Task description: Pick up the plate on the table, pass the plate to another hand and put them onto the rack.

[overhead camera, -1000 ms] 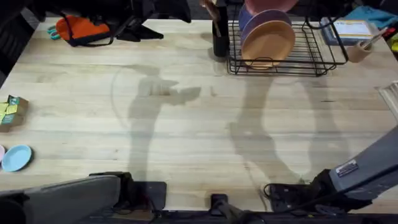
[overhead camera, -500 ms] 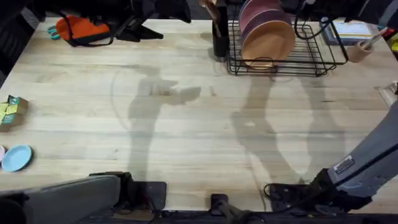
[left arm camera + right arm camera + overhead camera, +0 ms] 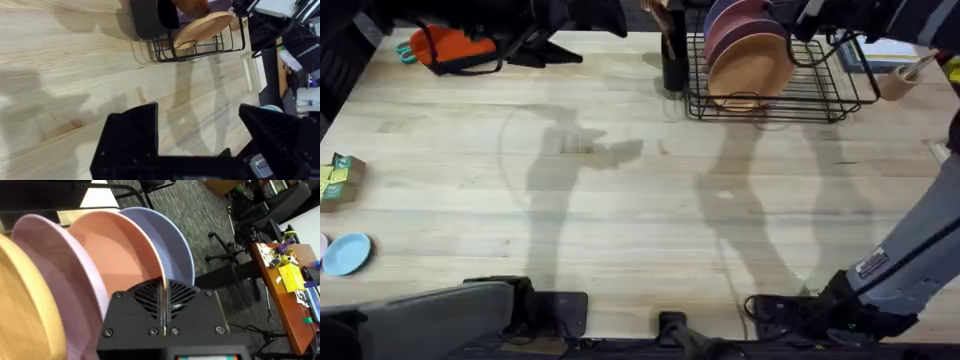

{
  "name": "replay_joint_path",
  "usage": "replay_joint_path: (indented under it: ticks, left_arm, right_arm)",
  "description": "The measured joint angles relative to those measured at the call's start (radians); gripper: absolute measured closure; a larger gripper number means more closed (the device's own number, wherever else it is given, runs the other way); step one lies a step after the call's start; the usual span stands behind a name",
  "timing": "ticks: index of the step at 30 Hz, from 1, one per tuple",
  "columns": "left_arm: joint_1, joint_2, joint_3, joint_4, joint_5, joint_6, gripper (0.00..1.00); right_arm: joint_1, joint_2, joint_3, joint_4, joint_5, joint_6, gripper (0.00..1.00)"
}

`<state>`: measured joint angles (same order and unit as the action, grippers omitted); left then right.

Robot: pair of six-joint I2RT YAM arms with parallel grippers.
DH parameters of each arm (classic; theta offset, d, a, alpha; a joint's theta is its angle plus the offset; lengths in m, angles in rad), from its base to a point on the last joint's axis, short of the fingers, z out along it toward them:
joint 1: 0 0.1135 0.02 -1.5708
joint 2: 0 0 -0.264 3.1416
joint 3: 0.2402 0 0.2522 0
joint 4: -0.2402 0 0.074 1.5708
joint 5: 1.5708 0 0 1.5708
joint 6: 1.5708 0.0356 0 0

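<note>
The right gripper's fingers (image 3: 162, 311) look pinched on the plate (image 3: 125, 260), standing upright in the rack (image 3: 820, 95) between the purple plates; seat it fully, then let go straight. The left gripper (image 3: 200, 135) stands spread over the table (image 3: 620, 200)

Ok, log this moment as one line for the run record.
plate: upright in rack, among other plates | right pincer: at plate rim | left pincer: open, over table
</note>
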<state>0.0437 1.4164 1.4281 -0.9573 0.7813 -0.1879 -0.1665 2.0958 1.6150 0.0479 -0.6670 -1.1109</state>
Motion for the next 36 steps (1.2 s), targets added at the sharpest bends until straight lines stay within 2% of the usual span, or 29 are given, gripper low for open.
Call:
replay_joint_path:
  ticks: [2, 7, 13, 21, 36]
  left_arm:
    - [0.0, 0.0, 0.0, 0.0, 0.0, 0.0, 0.006]
    - [0.0, 0.0, 0.0, 0.0, 0.0, 0.0, 0.006]
    - [0.0, 0.0, 0.0, 0.0, 0.0, 0.0, 0.006]
    - [0.0, 0.0, 0.0, 0.0, 0.0, 0.0, 0.005]
    - [0.0, 0.0, 0.0, 0.0, 0.0, 0.0, 0.006]
  right_arm:
    - [0.0, 0.0, 0.0, 0.0, 0.004, 0.001, 0.97]
    - [0.0, 0.0, 0.001, -0.003, 0.017, 0.004, 0.827]
    - [0.0, 0.0, 0.001, -0.003, 0.02, 0.004, 0.744]
    - [0.0, 0.0, 0.001, 0.0, 0.02, 0.009, 0.735]
    - [-0.026, 0.0, 0.001, 0.002, 0.014, 0.126, 0.701]
